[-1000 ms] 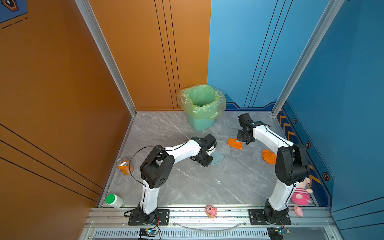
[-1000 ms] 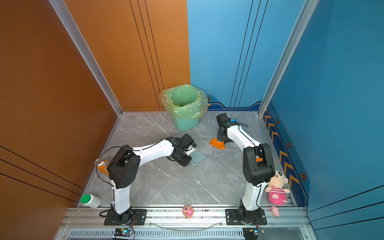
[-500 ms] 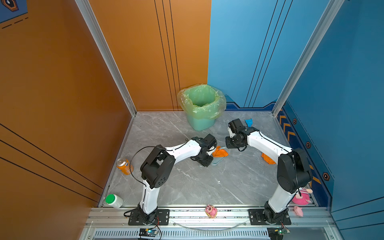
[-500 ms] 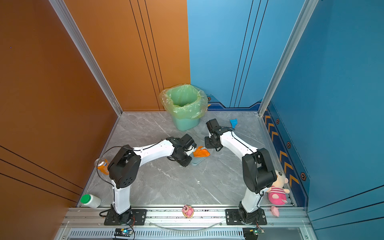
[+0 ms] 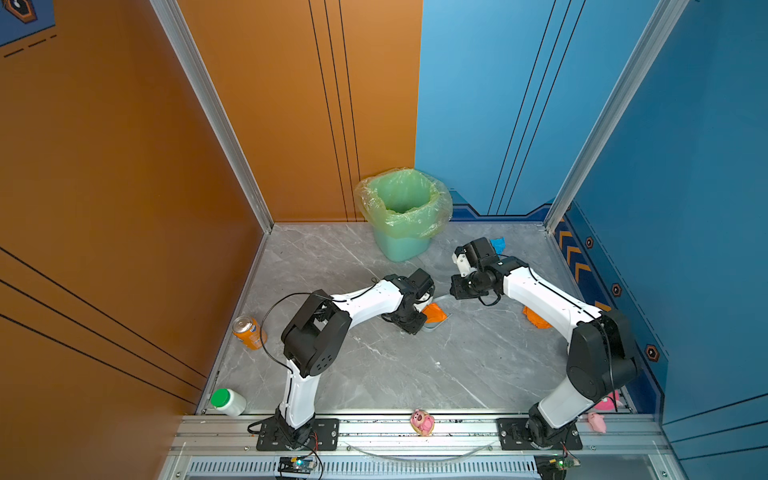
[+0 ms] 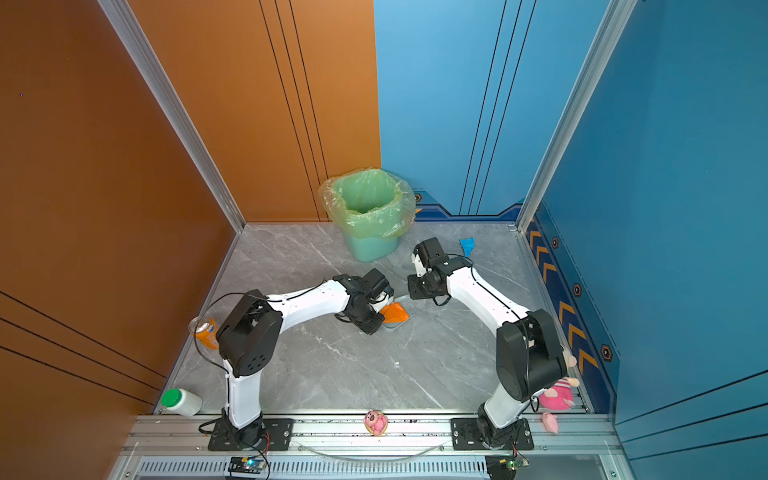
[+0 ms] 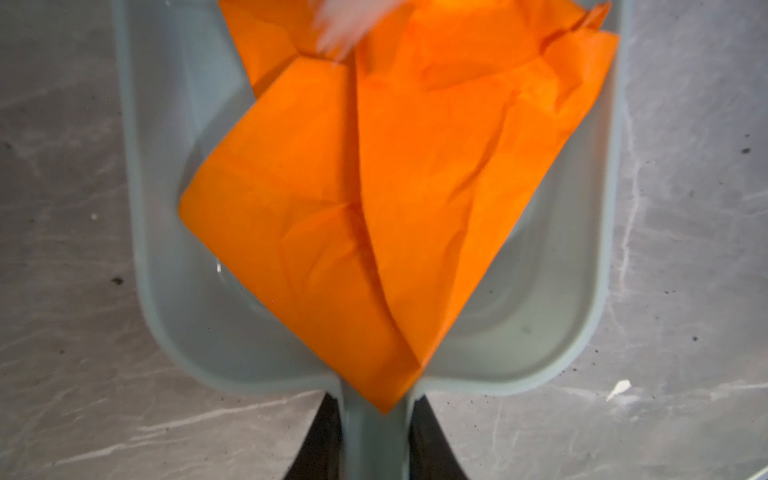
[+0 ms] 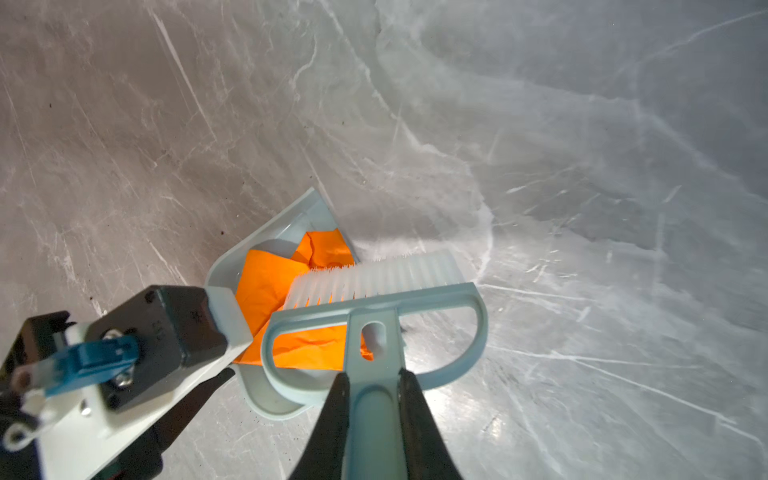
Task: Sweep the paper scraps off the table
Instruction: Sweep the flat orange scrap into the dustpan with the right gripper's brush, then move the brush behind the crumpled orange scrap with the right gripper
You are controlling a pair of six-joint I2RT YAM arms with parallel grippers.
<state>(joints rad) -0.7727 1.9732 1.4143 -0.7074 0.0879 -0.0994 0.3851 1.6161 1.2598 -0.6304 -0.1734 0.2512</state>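
Holding the dustpan (image 7: 149,208) low on the table (image 7: 62,166), near its middle, with the left gripper (image 7: 376,440), fingers (image 7: 320,444) clamped together on the narrow handle, so as to keep the open lip down for paper to slide in. Carrying one orange scrap (image 7: 374,187) already, spread across the pan floor. Gripping the brush (image 8: 374,282) by its handle with the right gripper (image 8: 374,399), fingers (image 8: 332,419) pressed tight on both sides of it, bristles over the scrap at the pan mouth, likely to push it deeper and stop it slipping out. Leaving a second orange scrap (image 5: 534,319) on the table at the right, partly under the right arm, and a blue scrap (image 5: 497,244) at the far right, just beyond the right wrist. Within reach of a bin (image 5: 403,216) at the far edge, handy for tipping the load.
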